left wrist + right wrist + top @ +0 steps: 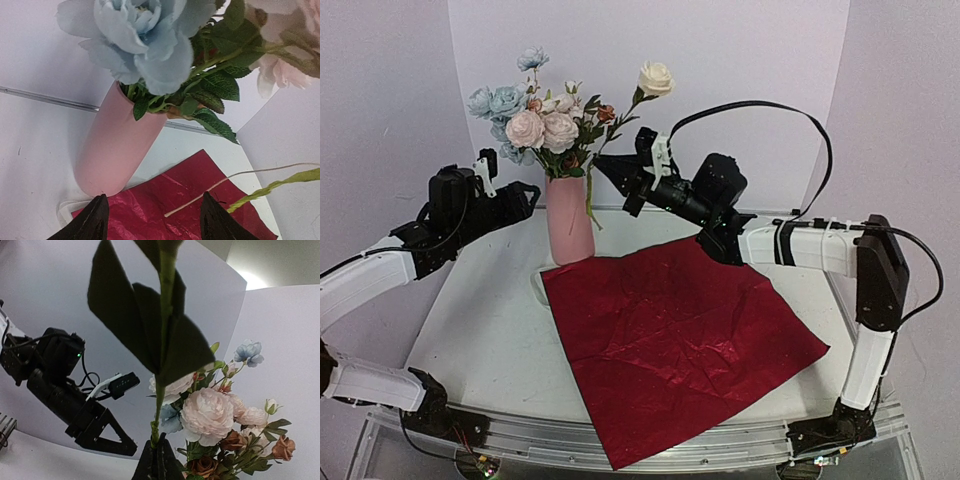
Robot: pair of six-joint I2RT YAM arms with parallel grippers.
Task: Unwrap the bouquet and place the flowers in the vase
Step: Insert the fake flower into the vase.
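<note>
Right jaws clamp shut on the stem of a white rose point(655, 78), its bloom raised above them; left jaws stand parted, empty. The vase point(569, 225) of flowers point(542, 128) stands between the 2 sets.

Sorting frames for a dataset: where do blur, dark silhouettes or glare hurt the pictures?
Top external: even light, sharp, small glints on the red wrapping paper. Left wrist: the blue flower near the lens is slightly soft. Right wrist: the stem in the right tool and its leaves loom dark and blurred; bright patch upper right.
</note>
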